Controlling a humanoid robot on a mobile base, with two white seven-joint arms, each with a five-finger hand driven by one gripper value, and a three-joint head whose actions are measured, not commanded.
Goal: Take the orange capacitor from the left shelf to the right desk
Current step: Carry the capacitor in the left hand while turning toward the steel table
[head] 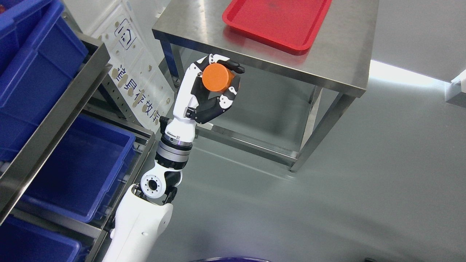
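My left hand [218,85] is shut on the orange capacitor [217,77], a short round orange cylinder. The hand holds it in the air, between the shelf on the left and the steel desk [342,62] at the upper right, just below the desk's near left edge. A red tray [280,22] lies on the desk top. The left arm rises from the bottom left. The right arm does not show.
The metal shelf [54,112] on the left holds several blue bins [83,163]. A white sign with dark print [134,72] leans behind the hand. The desk's lower rail [247,142] and leg [320,134] stand over a grey floor.
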